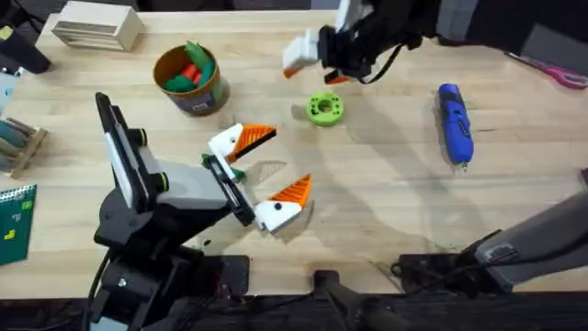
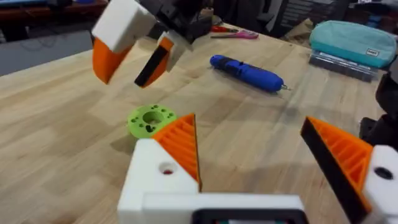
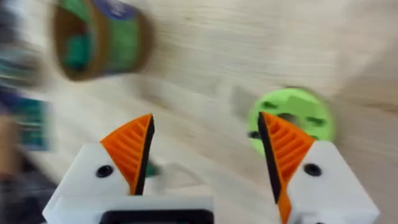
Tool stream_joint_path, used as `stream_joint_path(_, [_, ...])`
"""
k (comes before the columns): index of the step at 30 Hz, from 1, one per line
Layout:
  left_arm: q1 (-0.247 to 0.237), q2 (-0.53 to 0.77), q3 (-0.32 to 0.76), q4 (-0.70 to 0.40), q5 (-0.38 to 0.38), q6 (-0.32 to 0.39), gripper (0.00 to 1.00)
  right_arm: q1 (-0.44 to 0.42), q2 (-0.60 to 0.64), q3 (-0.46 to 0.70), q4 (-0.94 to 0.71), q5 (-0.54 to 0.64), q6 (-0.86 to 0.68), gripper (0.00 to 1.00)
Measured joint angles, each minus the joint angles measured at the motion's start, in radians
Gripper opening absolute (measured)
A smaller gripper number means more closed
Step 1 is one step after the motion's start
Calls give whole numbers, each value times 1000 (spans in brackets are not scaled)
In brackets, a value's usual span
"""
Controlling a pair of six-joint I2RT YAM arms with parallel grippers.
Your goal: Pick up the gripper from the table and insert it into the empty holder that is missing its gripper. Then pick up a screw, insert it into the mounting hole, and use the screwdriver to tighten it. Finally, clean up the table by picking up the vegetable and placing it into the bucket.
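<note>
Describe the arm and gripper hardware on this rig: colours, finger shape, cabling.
Both arms are black with white and grey housings. The left gripper and right gripper have white angular finger bases carrying orange wedge-shaped pads with ribbed faces. Each white base has a small round hole. The pads' inner edges look black. Black cables loop near the right arm's wrist.

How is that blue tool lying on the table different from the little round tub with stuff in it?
The screwdriver is bright blue, long and slim, and lies flat on its side; the bucket is round, yellow-brown with a patterned side, and stands upright. The screwdriver sits alone toward the right of the overhead view, while the bucket, toward the left, holds green and red toy pieces. Both rest on the wooden table, with neither gripper touching them.
</note>
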Motion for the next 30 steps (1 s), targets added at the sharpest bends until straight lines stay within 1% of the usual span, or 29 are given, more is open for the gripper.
stream_joint_path(2, [0, 0, 0, 0, 0, 0, 987, 44, -7, 9, -63, 112, -86, 922])
stream_joint_path(4, [0, 0, 0, 0, 0, 0, 987, 81, -5, 10, -108, 194, -147, 921])
stream_joint_path(5, [0, 0, 0, 0, 0, 0, 987, 122, 8, 10, -135, 279, -206, 843])
stream_joint_path(7, [0, 0, 0, 0, 0, 0, 986, 132, 23, 10, -136, 313, -227, 776])
stream_joint_path(8, [0, 0, 0, 0, 0, 0, 986, 134, 31, 10, -136, 323, -236, 742])
stream_joint_path(12, [0, 0, 0, 0, 0, 0, 986, 137, 73, 10, -129, 354, -253, 507])
stream_joint_path(15, [0, 0, 0, 0, 0, 0, 986, 143, 94, 10, -105, 365, -259, 301])
stream_joint_path(16, [0, 0, 0, 0, 0, 0, 986, 147, 98, 10, -95, 367, -259, 277])
stream_joint_path(23, [0, 0, 0, 0, 0, 0, 987, 166, 104, 10, -79, 368, -263, 269])
stream_joint_path(30, [0, 0, 0, 0, 0, 0, 987, 168, 137, 10, -93, 368, -263, 268])
